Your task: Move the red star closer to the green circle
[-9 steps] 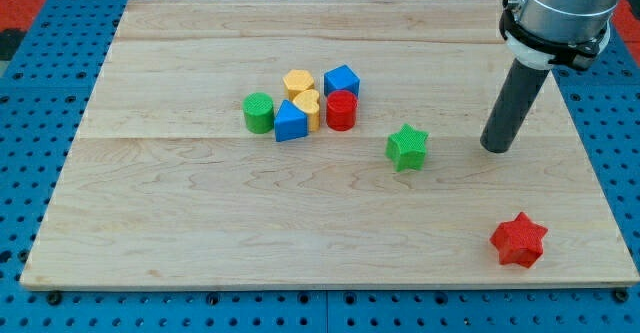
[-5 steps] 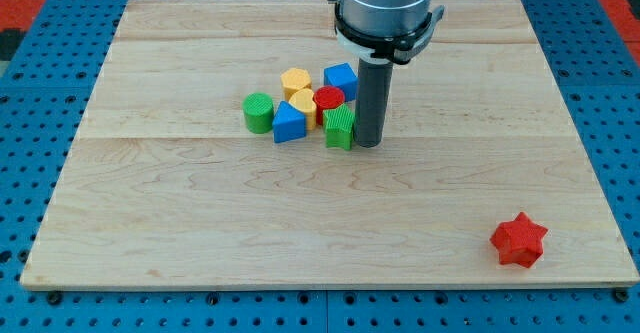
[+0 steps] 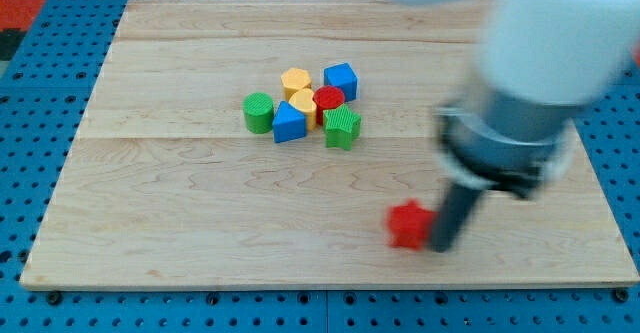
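Note:
The red star (image 3: 408,224) lies near the view's bottom, right of centre, blurred by motion. My tip (image 3: 441,248) is right against its right side. The green circle (image 3: 258,112) stands at the left end of a cluster of blocks in the upper middle of the board, far up and left of the red star.
The cluster holds a blue block (image 3: 290,123), two yellow blocks (image 3: 297,81), a red cylinder (image 3: 329,99), a blue cube (image 3: 341,79) and a green star (image 3: 342,127). The wooden board (image 3: 150,223) sits on a blue pegboard. The arm's body is blurred above the tip.
The tip pushed the green star left into the cluster, then swung to the bottom right. The red star has moved left from the bottom right corner.

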`<state>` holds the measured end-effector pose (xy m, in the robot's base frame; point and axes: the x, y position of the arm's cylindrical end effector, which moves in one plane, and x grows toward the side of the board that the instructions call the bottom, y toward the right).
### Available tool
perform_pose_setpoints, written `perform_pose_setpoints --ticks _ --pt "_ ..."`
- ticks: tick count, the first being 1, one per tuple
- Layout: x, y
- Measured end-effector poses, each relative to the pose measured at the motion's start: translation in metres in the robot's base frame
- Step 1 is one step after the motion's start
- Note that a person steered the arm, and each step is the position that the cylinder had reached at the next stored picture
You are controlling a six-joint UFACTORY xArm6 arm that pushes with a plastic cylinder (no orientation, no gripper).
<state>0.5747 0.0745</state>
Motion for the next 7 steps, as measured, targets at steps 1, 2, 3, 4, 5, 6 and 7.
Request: perform_pose_setpoints --ticks 1,2,3,4,5,6,7 --pt "-0.030 -0.122" --pt "-0.094 -0.184" --pt "-0.100 -0.204" --pt "-0.137 -0.231" --pt "-0.204 -0.193" --pt "-0.224 -0.217" --pt "-0.182 -0.266"
